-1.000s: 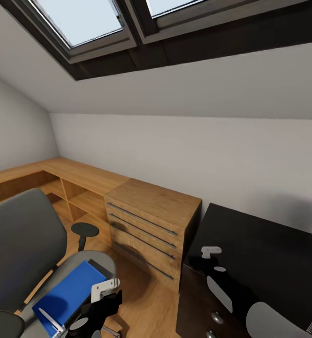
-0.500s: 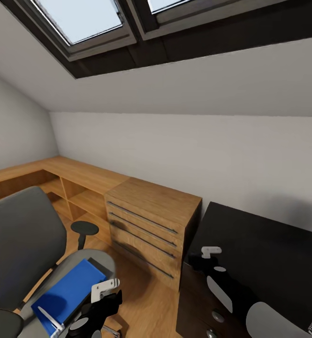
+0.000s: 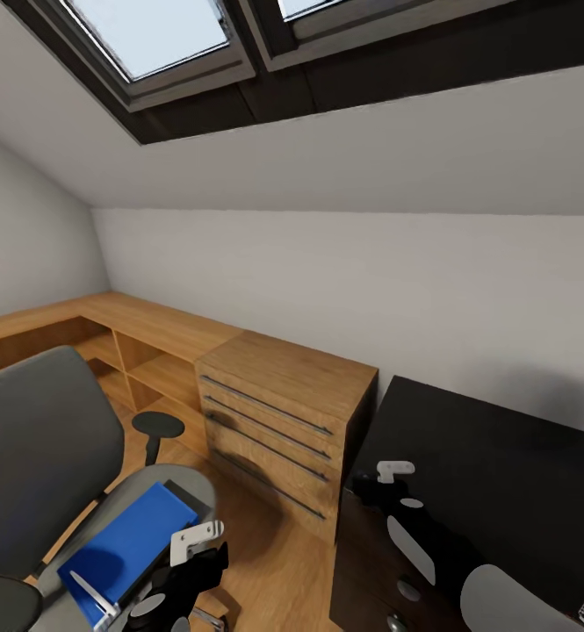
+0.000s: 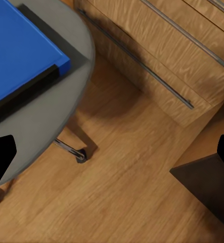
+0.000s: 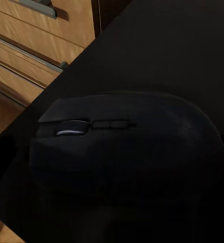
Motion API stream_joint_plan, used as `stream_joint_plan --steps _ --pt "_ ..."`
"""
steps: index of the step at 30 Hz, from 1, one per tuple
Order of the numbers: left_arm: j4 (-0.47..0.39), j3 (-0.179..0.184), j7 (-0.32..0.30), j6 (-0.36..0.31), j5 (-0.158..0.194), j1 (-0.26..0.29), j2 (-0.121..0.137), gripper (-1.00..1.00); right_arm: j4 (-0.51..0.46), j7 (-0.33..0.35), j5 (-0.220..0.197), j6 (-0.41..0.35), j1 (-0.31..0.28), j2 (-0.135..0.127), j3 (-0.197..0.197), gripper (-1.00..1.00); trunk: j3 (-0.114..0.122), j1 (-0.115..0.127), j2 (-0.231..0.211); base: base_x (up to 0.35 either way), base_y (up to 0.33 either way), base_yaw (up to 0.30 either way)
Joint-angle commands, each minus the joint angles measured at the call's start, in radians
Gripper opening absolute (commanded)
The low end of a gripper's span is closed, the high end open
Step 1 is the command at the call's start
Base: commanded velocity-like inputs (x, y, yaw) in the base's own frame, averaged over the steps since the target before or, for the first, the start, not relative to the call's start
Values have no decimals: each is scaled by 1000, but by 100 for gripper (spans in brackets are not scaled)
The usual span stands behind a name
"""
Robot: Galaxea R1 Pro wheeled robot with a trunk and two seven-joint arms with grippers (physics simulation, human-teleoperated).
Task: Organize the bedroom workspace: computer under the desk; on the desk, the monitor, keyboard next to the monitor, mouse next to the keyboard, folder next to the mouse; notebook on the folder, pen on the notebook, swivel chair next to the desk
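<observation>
The grey swivel chair (image 3: pixel 37 448) stands at the lower left, and the bright blue folder (image 3: pixel 125 553) lies flat on its seat (image 4: pixel 51 116). A thin white stick, perhaps the pen (image 3: pixel 90 595), rests across the folder's near end. My left gripper (image 3: pixel 182 575) hangs open beside the seat's front edge, over the wood floor (image 4: pixel 112 162). The folder (image 4: pixel 15 55) is off to one side of its fingers. My right gripper (image 3: pixel 395 484) is over the near corner of the black desk (image 3: pixel 502 474). It is open around the dark mouse (image 5: pixel 127 157), just above the desk top.
A light wooden drawer cabinet (image 3: pixel 283 412) stands between the chair and the desk, with a low wooden shelf run (image 3: pixel 107 333) along the wall behind. The desk's dark drawer unit (image 3: pixel 371 579) is below my right arm. Black-framed skylights (image 3: pixel 151 44) sit in the sloped ceiling.
The view has shifted very slightly, so the chair and folder sit a touch higher and to the left in the picture. Both arms hold the same pose.
</observation>
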State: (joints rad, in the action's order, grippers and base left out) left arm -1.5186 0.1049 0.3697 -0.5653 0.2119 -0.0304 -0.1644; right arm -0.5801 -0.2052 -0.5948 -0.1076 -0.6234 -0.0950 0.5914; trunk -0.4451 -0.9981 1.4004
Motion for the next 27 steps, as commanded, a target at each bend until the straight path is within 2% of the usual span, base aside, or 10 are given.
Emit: stream_joint_plan --steps 1,10,11,27 --pt "-2 1 9 -2 11 0 0 100 -3 -10 -7 -4 -1 -2 8 100 -1 0 1 0 0 0" --pt "-2 1 9 -2 11 0 -1 100 -3 -10 -7 -4 -1 -2 8 100 -1 0 1 0 0 0" --pt "-2 1 9 -2 11 0 -1 100 -3 -11 -7 -4 -1 -2 8 -100 -1 0 1 0 0 0" --pt "-2 1 3 -2 11 0 0 100 -4 -11 -7 -4 -1 -5 5 -100 -1 0 1 0 0 0"
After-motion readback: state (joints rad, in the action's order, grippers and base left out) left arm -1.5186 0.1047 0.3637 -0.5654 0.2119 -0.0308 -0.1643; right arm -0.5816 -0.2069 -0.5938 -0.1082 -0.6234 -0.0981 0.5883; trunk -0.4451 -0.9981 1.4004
